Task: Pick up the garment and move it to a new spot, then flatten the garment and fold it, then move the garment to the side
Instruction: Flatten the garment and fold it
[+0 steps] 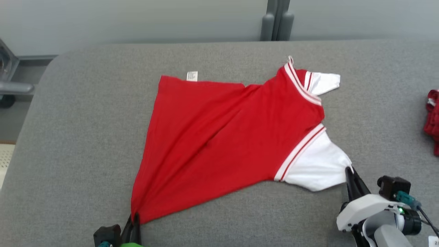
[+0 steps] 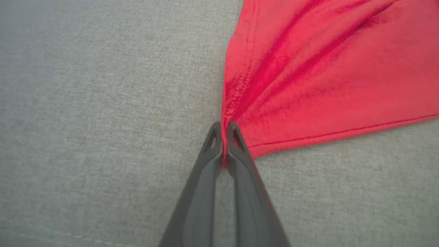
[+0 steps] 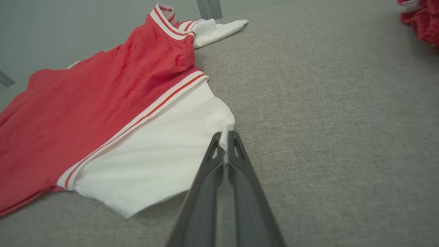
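While the left gripper [image 1: 136,216] is closed on the red hem corner [image 2: 229,113] at lower left and the right gripper [image 1: 349,169] on the white sleeve tip [image 3: 221,118] at lower right, lift both evenly so you keep the garment [image 1: 219,137], spread mid-frame, taut.

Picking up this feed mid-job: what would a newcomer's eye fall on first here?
The bright red T-shirt with white sleeves lies spread across the middle of the grey fabric-covered table. The left gripper is shut on its near red hem corner, the right gripper on the tip of the near white sleeve. A crumpled dark red cloth sits at the table's right edge.
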You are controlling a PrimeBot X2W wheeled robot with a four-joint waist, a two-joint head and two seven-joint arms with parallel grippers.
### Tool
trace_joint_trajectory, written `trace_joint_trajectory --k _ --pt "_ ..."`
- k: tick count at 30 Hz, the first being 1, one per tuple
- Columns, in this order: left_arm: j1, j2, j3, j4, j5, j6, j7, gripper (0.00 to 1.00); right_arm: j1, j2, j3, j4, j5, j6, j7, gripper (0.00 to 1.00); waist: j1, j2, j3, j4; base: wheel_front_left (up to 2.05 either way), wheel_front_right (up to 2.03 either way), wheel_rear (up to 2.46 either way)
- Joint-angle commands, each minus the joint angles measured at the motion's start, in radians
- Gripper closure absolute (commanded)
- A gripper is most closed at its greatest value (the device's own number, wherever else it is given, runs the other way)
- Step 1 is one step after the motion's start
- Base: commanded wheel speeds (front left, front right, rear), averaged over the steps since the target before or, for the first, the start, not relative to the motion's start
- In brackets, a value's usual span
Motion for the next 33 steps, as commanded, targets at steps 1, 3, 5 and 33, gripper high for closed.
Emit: trace_joint_trajectory --k 1,3,5,33 --pt "0.023 0.007 0.022 0.001 0.014 -0.006 0.001 1.0 0.036 -0.001 0.005 -0.018 0.009 -0.002 0.0 1.0 -0.0001 0.0 -0.115 -0.023 0.0 0.0 0.0" --pt "0.044 0.007 0.043 0.003 0.025 -0.015 0.001 1.0 0.081 0.002 0.009 -0.041 0.026 -0.002 0.001 1.0 -0.0001 0.0 -0.133 -0.029 0.0 0.0 0.0" --pt "0.058 0.007 0.061 0.001 0.03 -0.021 0.001 1.0 0.122 0.002 0.027 -0.068 0.035 -0.002 0.001 1.0 -0.0001 0.0 -0.143 -0.037 0.0 0.0 0.0" --pt "-1.042 0.179 -0.27 0.182 0.137 -0.146 0.008 1.0 -0.784 -0.197 0.181 -0.063 -0.013 -0.001 0.0 1.0 -0.0001 0.0 0.299 -0.132 0.0 0.0 0.0"
